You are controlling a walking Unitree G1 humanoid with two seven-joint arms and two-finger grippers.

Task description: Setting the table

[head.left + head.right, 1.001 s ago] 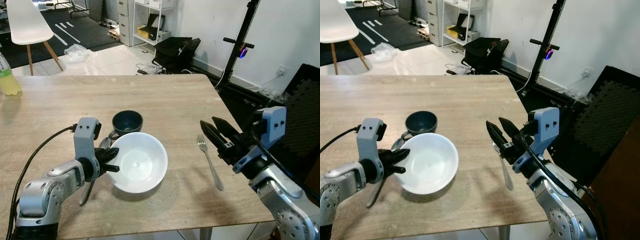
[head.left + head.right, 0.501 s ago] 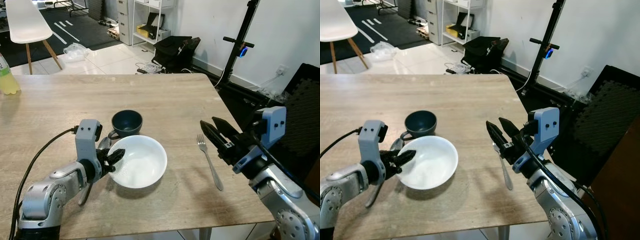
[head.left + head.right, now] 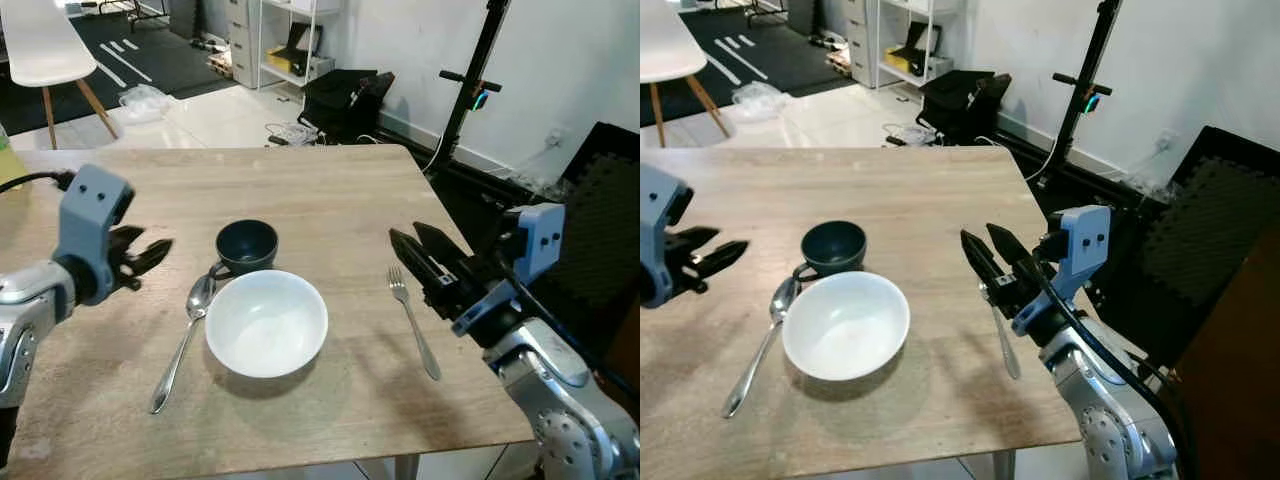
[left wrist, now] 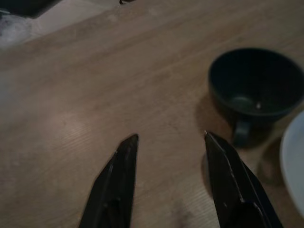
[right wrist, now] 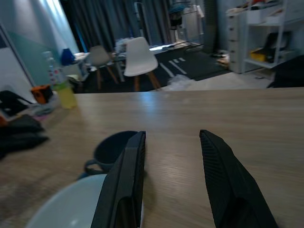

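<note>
Desk: light wood, carrying the place setting near its front edge.
Right gripper: hovers above the desk's right part, just beside the fork; jaws apart, holding nothing.
Left gripper: raised over the desk's left side, well apart from the bowl; jaws apart and empty.
Bowl: white, upright, at the front centre of the desk.
Cup: dark blue, just behind the bowl, handle toward the spoon.
Spoon: lies just left of the bowl.
Fork: lies right of the bowl, tines pointing away from the robot.
</note>
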